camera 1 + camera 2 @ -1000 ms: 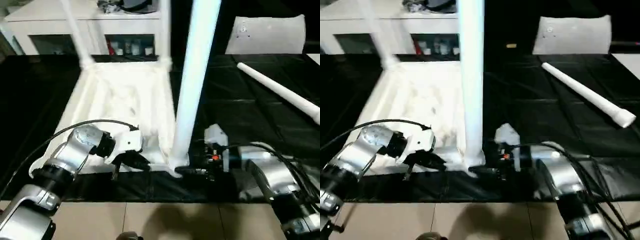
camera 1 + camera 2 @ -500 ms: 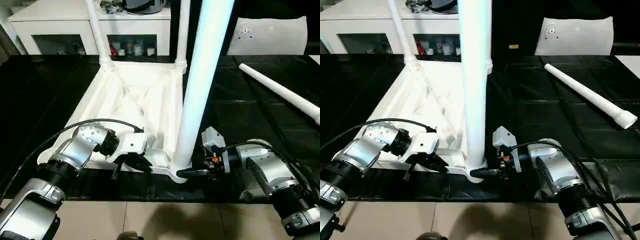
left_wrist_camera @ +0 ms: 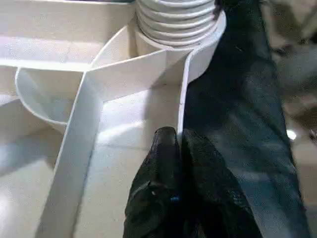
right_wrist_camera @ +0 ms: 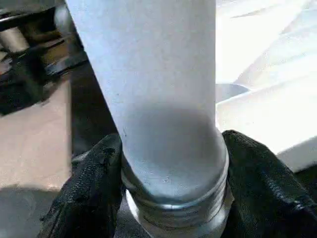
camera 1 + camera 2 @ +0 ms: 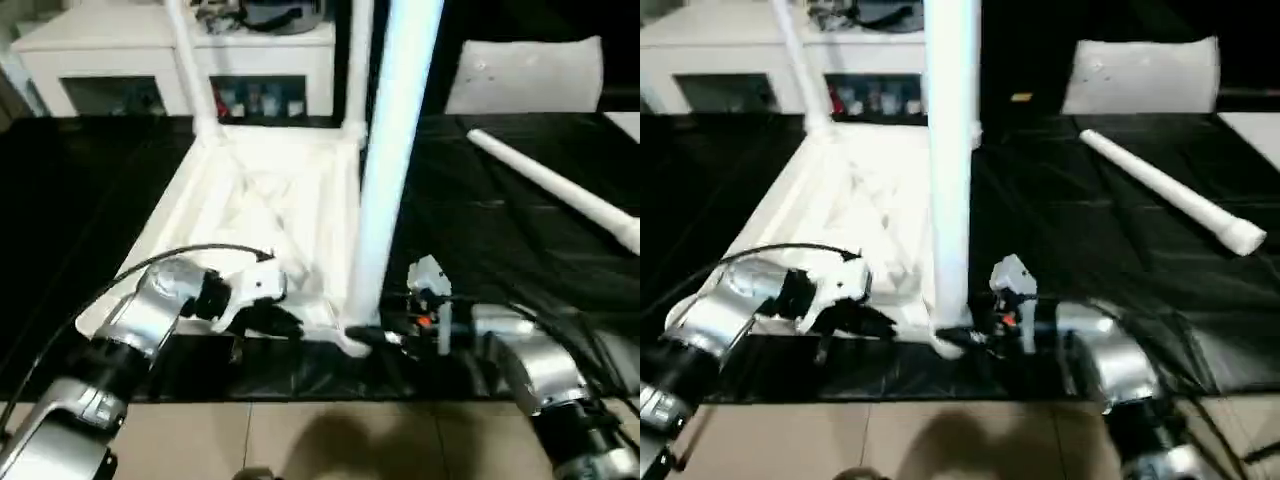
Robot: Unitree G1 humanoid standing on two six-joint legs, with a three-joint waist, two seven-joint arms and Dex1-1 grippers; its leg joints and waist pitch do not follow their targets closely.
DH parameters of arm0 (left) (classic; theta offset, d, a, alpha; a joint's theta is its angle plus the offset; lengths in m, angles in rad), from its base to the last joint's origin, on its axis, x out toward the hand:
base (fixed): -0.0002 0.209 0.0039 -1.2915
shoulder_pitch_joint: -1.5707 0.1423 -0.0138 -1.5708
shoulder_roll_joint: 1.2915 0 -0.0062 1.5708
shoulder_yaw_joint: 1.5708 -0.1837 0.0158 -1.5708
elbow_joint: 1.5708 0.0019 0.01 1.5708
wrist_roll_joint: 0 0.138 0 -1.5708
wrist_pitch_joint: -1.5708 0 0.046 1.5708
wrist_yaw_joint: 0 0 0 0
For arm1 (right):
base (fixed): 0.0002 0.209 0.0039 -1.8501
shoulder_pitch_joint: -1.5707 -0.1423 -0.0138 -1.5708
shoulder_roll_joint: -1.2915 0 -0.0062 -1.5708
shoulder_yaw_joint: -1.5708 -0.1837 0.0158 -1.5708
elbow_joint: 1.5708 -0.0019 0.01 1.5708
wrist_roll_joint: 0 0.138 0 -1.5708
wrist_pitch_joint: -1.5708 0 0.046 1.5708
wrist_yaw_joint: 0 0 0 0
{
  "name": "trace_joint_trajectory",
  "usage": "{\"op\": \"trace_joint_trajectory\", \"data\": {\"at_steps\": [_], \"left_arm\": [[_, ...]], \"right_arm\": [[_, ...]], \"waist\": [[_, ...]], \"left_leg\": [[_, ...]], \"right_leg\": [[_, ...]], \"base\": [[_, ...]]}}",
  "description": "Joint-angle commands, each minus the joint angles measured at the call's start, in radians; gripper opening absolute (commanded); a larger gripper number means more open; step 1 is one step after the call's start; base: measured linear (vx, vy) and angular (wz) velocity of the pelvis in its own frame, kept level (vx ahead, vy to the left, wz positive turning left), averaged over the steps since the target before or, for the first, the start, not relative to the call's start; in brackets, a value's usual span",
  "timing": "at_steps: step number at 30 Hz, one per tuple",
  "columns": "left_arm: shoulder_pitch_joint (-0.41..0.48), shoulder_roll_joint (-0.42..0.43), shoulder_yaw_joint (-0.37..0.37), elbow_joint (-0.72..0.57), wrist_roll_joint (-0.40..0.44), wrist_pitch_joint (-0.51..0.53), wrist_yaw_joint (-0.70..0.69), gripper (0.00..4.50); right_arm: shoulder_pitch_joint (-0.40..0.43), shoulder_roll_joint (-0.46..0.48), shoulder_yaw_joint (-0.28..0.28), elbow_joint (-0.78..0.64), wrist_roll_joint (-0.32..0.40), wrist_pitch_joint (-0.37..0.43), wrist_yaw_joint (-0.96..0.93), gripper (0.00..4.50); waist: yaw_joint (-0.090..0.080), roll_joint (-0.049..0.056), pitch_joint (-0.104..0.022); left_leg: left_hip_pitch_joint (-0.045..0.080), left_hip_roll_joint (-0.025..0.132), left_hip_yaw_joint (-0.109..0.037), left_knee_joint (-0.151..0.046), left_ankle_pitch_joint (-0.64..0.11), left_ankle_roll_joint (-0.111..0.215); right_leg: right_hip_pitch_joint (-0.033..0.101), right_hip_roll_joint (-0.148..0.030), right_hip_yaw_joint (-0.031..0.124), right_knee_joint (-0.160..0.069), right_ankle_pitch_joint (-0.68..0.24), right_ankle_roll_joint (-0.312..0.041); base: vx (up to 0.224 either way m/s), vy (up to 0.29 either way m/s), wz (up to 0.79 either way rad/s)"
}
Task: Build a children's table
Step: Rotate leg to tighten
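Quick status from my end: tabletop (image 5: 262, 205) is lying upside down on the black work table (image 5: 480, 230), ribs up. Two far legs (image 5: 190, 70) are standing in their corner sockets. 3rd leg (image 5: 395, 150) is upright in the near corner socket (image 3: 200, 47); threads are showing at its base, so prob not fully screwed in imo. Right gripper (image 4: 171, 168) has its fingers clamped round that leg's base. Left gripper (image 3: 181, 148) is pinched shut on the thin edge wall of the top, bracing it. 4th leg (image 5: 1170, 190) is lying loose on the cloth, well apart to the right. So roughly 2.5 of 4 done, then flip it over.
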Motion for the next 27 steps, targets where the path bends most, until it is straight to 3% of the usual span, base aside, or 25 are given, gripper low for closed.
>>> {"op": "trace_joint_trajectory", "data": {"at_steps": [1, 2, 4, 5, 6, 7, 8, 9, 10, 11, 12, 14, 17, 18, 20, 21, 22, 24, 27], "left_arm": [[0.016, -0.081, 0.036, -0.084, -0.022, 0.104, 0.156, 0.0], [0.026, -0.096, 0.047, -0.109, -0.021, 0.133, 0.19, 0.0], [0.046, -0.137, 0.063, -0.162, -0.012, 0.201, 0.262, 0.0], [0.054, -0.176, 0.077, -0.191, -0.003, 0.25, 0.329, 0.0], [0.056, -0.192, 0.081, -0.203, 0.001, 0.269, 0.356, 0.0], [0.051, -0.238, 0.092, -0.214, 0.017, 0.302, 0.435, 0.0], [0.043, -0.27, 0.096, -0.216, 0.03, 0.32, 0.485, 0.0], [0.033, -0.302, 0.1, -0.213, 0.043, 0.33, 0.534, 0.0], [0.022, -0.332, 0.108, -0.203, 0.051, 0.331, 0.582, 0.0], [0.017, -0.353, 0.115, -0.205, 0.058, 0.341, 0.616, 0.0], [0.008, -0.369, 0.116, -0.199, 0.066, 0.346, 0.64, 0.0], [0.003, -0.379, 0.116, -0.199, 0.072, 0.356, 0.659, 0.0], [-0.006, -0.374, 0.105, -0.202, 0.104, 0.387, 0.689, 0.0], [-0.002, -0.347, 0.093, -0.202, 0.116, 0.383, 0.672, 0.0], [0.001, -0.341, 0.089, -0.204, 0.119, 0.384, 0.669, 0.0], [0.007, -0.325, 0.087, -0.206, 0.12, 0.377, 0.656, 0.0], [0.012, -0.31, 0.084, -0.207, 0.12, 0.37, 0.643, 0.0], [0.015, -0.301, 0.081, -0.208, 0.12, 0.366, 0.635, 0.0], [0.037, -0.218, 0.06, -0.199, 0.103, 0.304, 0.526, 0.0]], "right_arm": [[0.015, 0.092, 0.036, 0.009, -0.009, 0.022, -0.117, 2.7], [0.016, 0.117, 0.027, 0.018, -0.019, 0.023, -0.166, 2.7], [0.008, 0.169, 0.005, 0.039, -0.036, 0.031, -0.261, 2.7], [-0.005, 0.209, -0.019, 0.058, -0.042, 0.041, -0.34, 2.7], [-0.011, 0.226, -0.029, 0.066, -0.043, 0.046, -0.372, 2.7], [-0.037, 0.266, -0.061, 0.102, -0.04, 0.049, -0.456, 2.7], [-0.059, 0.291, -0.085, 0.134, -0.041, 0.044, -0.524, 2.7], [-0.084, 0.314, -0.114, 0.171, -0.036, 0.047, -0.59, 2.7], [-0.106, 0.328, -0.132, 0.201, -0.033, 0.044, -0.63, 2.7], [-0.12, 0.34, -0.146, 0.219, -0.034, 0.044, -0.659, 2.7], [-0.137, 0.348, -0.157, 0.24, -0.043, 0.034, -0.689, 2.7], [-0.151, 0.356, -0.167, 0.256, -0.048, 0.027, -0.716, 2.7], [-0.173, 0.37, -0.172, 0.269, -0.073, -0.008, -0.724, 2.7], [-0.163, 0.368, -0.164, 0.263, -0.081, -0.024, -0.706, 3.26], [-0.162, 0.368, -0.165, 0.267, -0.081, -0.03, -0.707, 3.4], [-0.154, 0.361, -0.168, 0.267, -0.081, -0.043, -0.706, 3.46], [-0.147, 0.354, -0.172, 0.267, -0.081, -0.055, -0.706, 3.57], [-0.143, 0.349, -0.174, 0.267, -0.082, -0.063, -0.706, 3.83], [-0.078, 0.293, -0.18, 0.17, -0.067, -0.103, -0.638, 4.02]], "waist": [[-0.018, -0.009, -0.044], [-0.025, -0.012, -0.042], [-0.061, -0.007, -0.039], [-0.068, 0.004, -0.039], [-0.088, 0.014, -0.036], [-0.105, 0.012, -0.037], [-0.109, 0.013, -0.036], [-0.119, 0.009, -0.034], [-0.127, 0.003, -0.035], [-0.129, 0.001, -0.037], [-0.132, 0.0, -0.038], [-0.131, 0.002, -0.046], [-0.121, -0.002, -0.062], [-0.112, -0.002, -0.064], [-0.111, -0.007, -0.062], [-0.103, -0.004, -0.067], [-0.099, -0.002, -0.067], [-0.094, -0.002, -0.067], [-0.084, -0.003, -0.07]], "left_leg": [[0.011, 0.05, -0.03, -0.073, -0.36, -0.009], [0.009, 0.05, -0.032, -0.075, -0.366, -0.012], [-0.004, 0.052, -0.044, -0.078, -0.428, -0.008], [0.002, 0.057, -0.047, -0.081, -0.455, -0.008], [0.008, 0.073, -0.054, -0.09, -0.52, -0.011], [-0.004, 0.082, -0.065, -0.101, -0.573, -0.017], [-0.006, 0.083, -0.067, -0.104, -0.589, -0.022], [0.006, 0.072, -0.061, -0.098, -0.604, -0.027], [0.013, 0.051, -0.055, -0.079, -0.563, -0.021], [0.013, 0.044, -0.052, -0.071, -0.532, -0.014], [0.003, 0.037, -0.048, -0.066, -0.472, 0.002], [-0.01, 0.043, -0.048, -0.072, -0.407, 0.016], [-0.034, 0.054, -0.047, -0.076, -0.273, 0.044], [-0.035, 0.055, -0.041, -0.074, -0.23, 0.061], [-0.033, 0.053, -0.036, -0.071, -0.217, 0.073], [-0.042, 0.052, -0.036, -0.068, -0.161, 0.086], [-0.041, 0.054, -0.034, -0.067, -0.131, 0.094], [-0.041, 0.055, -0.033, -0.066, -0.113, 0.098], [-0.043, 0.053, -0.031, -0.062, -0.092, 0.109]], "right_leg": [[0.026, -0.085, 0.041, -0.127, -0.685, 0.015], [0.027, -0.084, 0.038, -0.128, -0.68, 0.014], [0.042, -0.078, 0.015, -0.137, -0.689, 0.048], [0.043, -0.078, 0.011, -0.14, -0.675, 0.045], [0.047, -0.079, 0.004, -0.137, -0.618, 0.02], [0.06, -0.076, 0.008, -0.12, -0.567, 0.015], [0.06, -0.078, 0.013, -0.115, -0.553, 0.008], [0.045, -0.08, 0.015, -0.123, -0.571, -0.001], [0.038, -0.089, 0.009, -0.141, -0.629, 0.005], [0.037, -0.092, 0.007, -0.147, -0.648, 0.01], [0.039, -0.095, 0.009, -0.152, -0.657, 0.015], [0.043, -0.094, 0.023, -0.14, -0.585, -0.005], [0.052, -0.089, 0.045, -0.101, -0.363, -0.083], [0.047, -0.087, 0.049, -0.094, -0.311, -0.109], [0.043, -0.086, 0.052, -0.093, -0.317, -0.126], [0.054, -0.09, 0.053, -0.086, -0.286, -0.135], [0.052, -0.087, 0.054, -0.082, -0.25, -0.141], [0.052, -0.084, 0.055, -0.075, -0.218, -0.154], [0.052, -0.082, 0.058, -0.067, -0.186, -0.155]], "base": [[0.0, 0.0, 0.0], [0.0, 0.0, 0.0], [0.0, 0.0, 0.0], [0.0, 0.0, 0.0], [0.0, 0.0, 0.0], [0.0, 0.0, 0.0], [0.0, 0.0, 0.0], [0.0, 0.0, 0.0], [0.0, 0.0, 0.0], [0.0, 0.0, 0.0], [0.0, 0.0, 0.0], [0.0, 0.0, 0.0], [0.0, 0.0, 0.0], [0.0, 0.0, 0.0], [0.0, 0.0, 0.0], [0.0, 0.0, 0.0], [0.0, 0.0, 0.0], [0.0, 0.0, 0.0], [0.0, 0.0, 0.0]]}}
